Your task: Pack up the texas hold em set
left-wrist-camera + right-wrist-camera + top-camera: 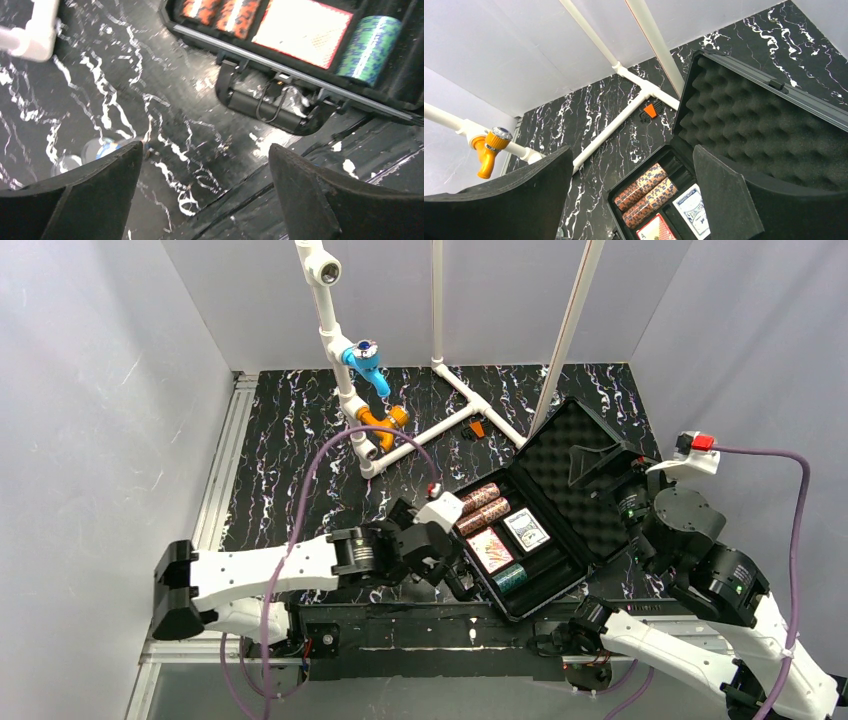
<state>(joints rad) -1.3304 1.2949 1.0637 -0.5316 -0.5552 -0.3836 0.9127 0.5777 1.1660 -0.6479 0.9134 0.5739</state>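
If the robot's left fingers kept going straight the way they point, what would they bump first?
Probably the black marbled tabletop: the open left fingers aim down at it, just short of the black plastic case's carrying handle. Depth is unclear, so the handle is possible.

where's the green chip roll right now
In the top view, the green chip roll lies at the near end of the open black case, next to the red-backed card deck and just right of the left gripper.
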